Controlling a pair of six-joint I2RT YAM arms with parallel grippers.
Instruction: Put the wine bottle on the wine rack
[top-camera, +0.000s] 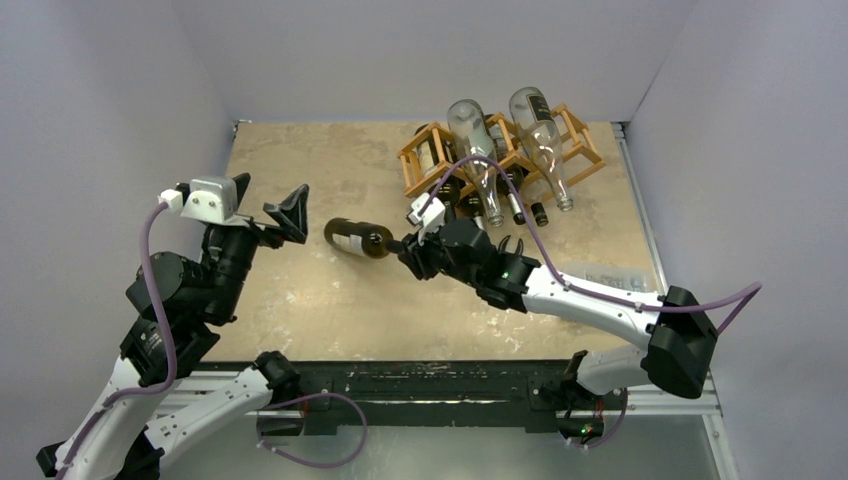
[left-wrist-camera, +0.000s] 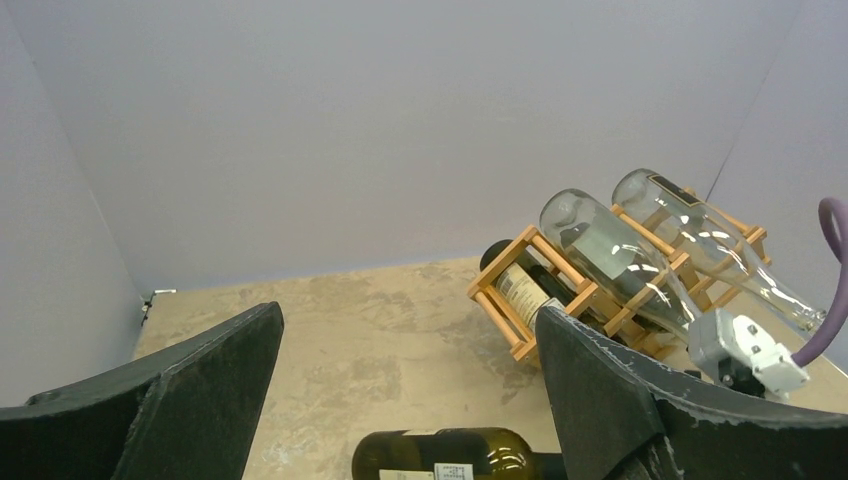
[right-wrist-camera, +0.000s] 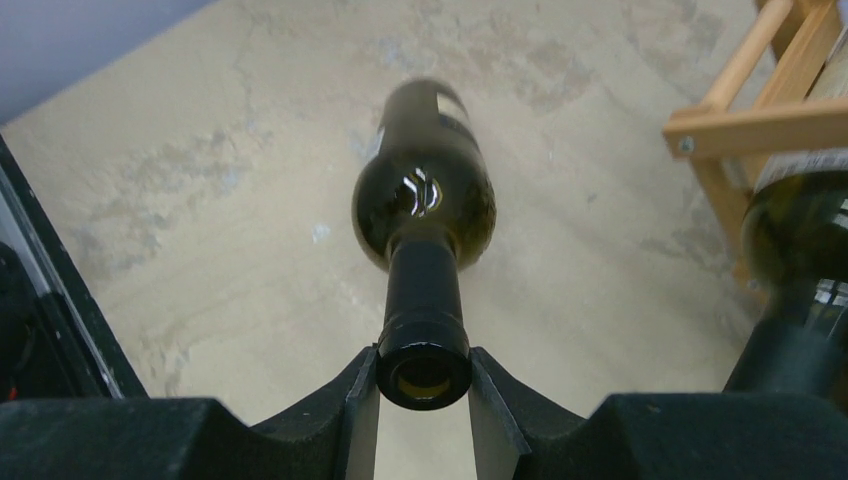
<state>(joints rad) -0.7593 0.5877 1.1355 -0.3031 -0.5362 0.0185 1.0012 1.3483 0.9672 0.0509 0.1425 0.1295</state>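
black-and-white arms (top-camera: 590, 295) trailing purple cables (top-camera: 147, 255); black wedge-shaped pincer fingers (left-wrist-camera: 200, 400).

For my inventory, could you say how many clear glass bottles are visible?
3: the left clear bottle and the right clear bottle lie side by side atop the wine rack. A third is partly hidden under the right clear bottle.

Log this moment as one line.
right pincer: shut on wine bottle neck | left pincer: open, empty | wine bottle: horizontal, apart from wine rack
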